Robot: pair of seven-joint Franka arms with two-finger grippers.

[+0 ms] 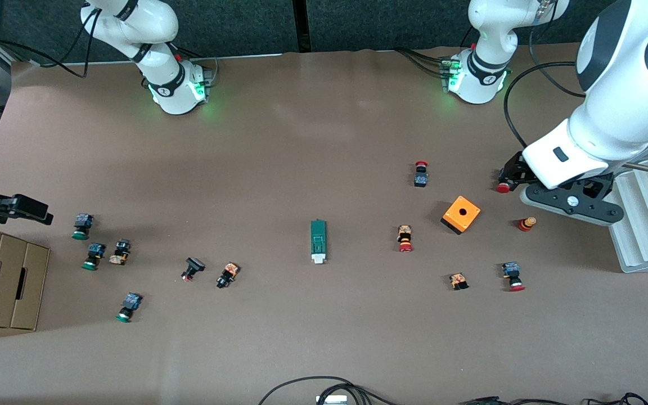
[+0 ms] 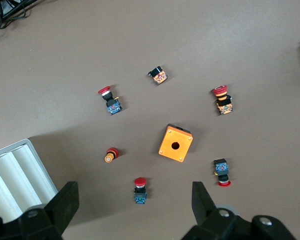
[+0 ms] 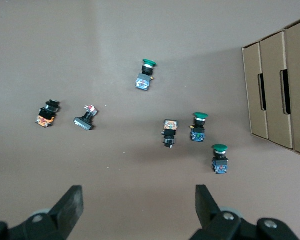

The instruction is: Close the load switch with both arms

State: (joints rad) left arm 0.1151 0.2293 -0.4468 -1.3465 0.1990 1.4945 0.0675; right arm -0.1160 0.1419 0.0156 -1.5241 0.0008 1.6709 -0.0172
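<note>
- Well, my two arms are the biggest things here, and both wait at the ends of the table (image 1: 324,349), neither near the work
- My left gripper (image 2: 135,205) hangs over the red-capped buttons by the white ribbed rack (image 1: 647,219), fingers spread wide and holding nothing; a red push button (image 2: 140,190) lies on the table under the gap between them
- My right gripper (image 3: 139,205) hangs by the cardboard boxes (image 1: 3,281) over the green-capped buttons, fingers likewise wide apart and empty
- Next in size, the orange box (image 1: 461,214) with its hole lies between my left gripper and the goal; I judge a low sweep inward could clip it, or the red button (image 1: 405,238) beside it
- The load switch (image 1: 318,241), a narrow green block, lies flat mid-table, white end toward the front camera, well apart from both grippers
- I judge the main risk to be uneven timing: one arm pushing before the other braces would slide or spin the loose block instead of closing it
- Smallest, the black button (image 1: 227,274) sits on my right arm's path inward and could get scattered
</note>
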